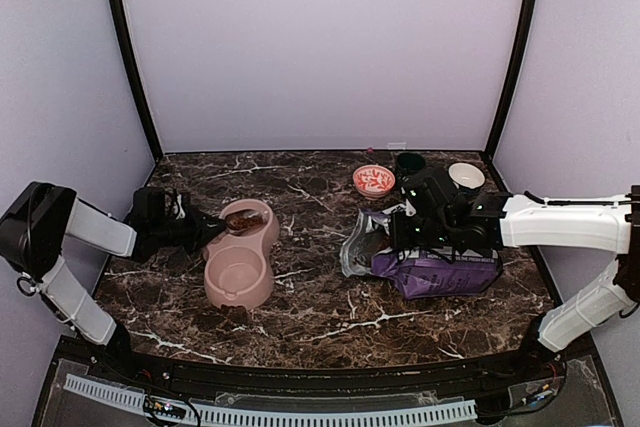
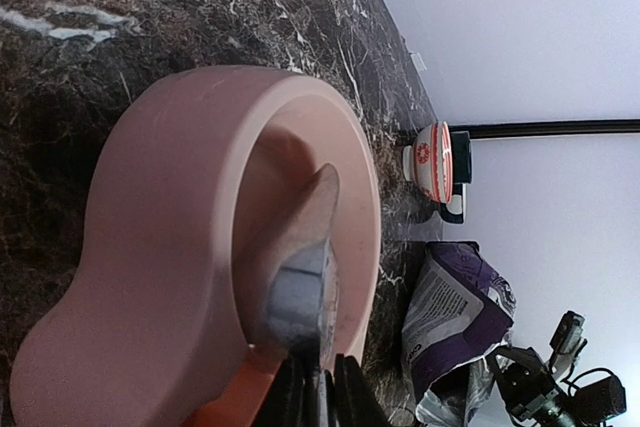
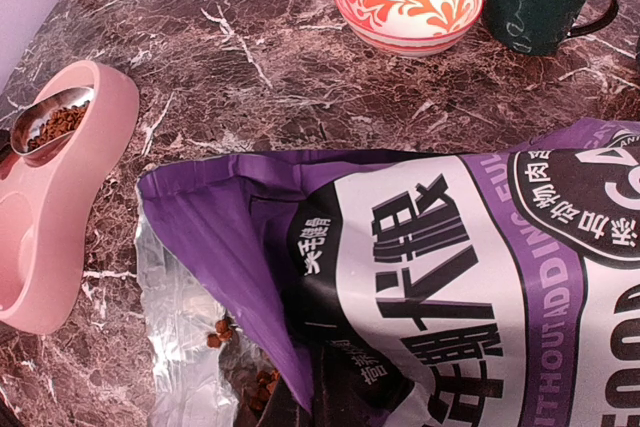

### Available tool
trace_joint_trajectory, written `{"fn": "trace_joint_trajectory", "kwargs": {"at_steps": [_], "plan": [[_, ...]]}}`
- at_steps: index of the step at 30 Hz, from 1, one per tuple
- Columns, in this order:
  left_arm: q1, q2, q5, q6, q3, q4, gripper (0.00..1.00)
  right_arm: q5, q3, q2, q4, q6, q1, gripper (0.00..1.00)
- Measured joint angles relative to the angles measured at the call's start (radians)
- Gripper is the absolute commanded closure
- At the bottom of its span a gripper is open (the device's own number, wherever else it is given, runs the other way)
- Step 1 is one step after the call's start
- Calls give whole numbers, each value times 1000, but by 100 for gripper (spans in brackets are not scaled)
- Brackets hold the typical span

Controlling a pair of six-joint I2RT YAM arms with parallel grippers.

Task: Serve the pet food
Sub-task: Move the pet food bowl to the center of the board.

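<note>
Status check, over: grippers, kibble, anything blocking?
Left gripper shut on scoop. Kibble in scoop, over far compartment of pink bowl. Right gripper shut at open bag. Path looks clear.

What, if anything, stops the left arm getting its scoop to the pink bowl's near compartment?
Probably nothing, so yes. The left gripper holds the scoop of pet food over the far compartment of the pink bowl; the near one lies beside it, open-topped, with nothing between.

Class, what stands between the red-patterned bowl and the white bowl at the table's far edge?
A dark green mug, set slightly farther back; the top view shows it.
</note>
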Motion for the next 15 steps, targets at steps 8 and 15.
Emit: {"fn": "trace_joint_trajectory", "kwargs": {"at_steps": [8,15], "plan": [[-14,11,-11,-2,15,-2,100,0,0,0,0,0,0,100],[-16,-19,-42,39,26,-68,100,-1,0,0,0,0,0,100]]}}
